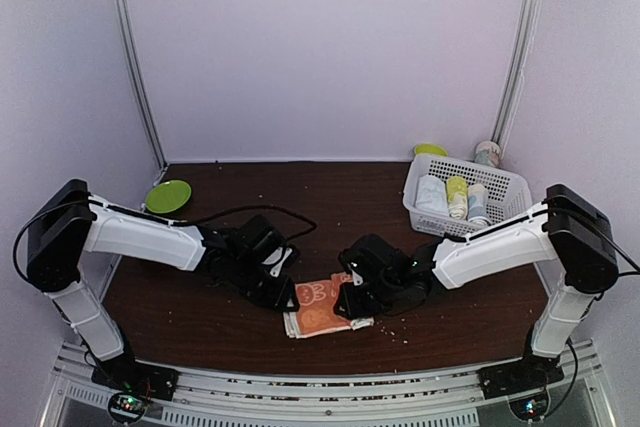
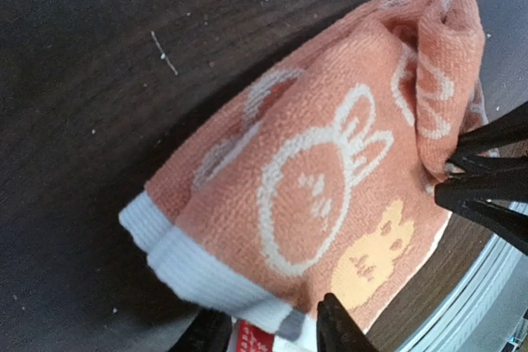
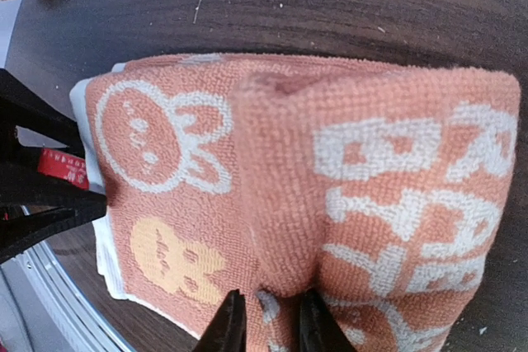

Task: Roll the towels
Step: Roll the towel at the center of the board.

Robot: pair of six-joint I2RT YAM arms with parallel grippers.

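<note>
Orange towel (image 1: 322,307) part-rolled on worktop (image 1: 200,332) | left fingers (image 2: 340,331) astride hem, likely steadying | right fingers (image 3: 227,331) astride fold, likely rolling | grip either side: cannot tell

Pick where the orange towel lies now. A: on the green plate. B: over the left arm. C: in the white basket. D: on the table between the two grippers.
D: the orange towel lies on the table, the left gripper at one end, the right gripper at the other.
</note>
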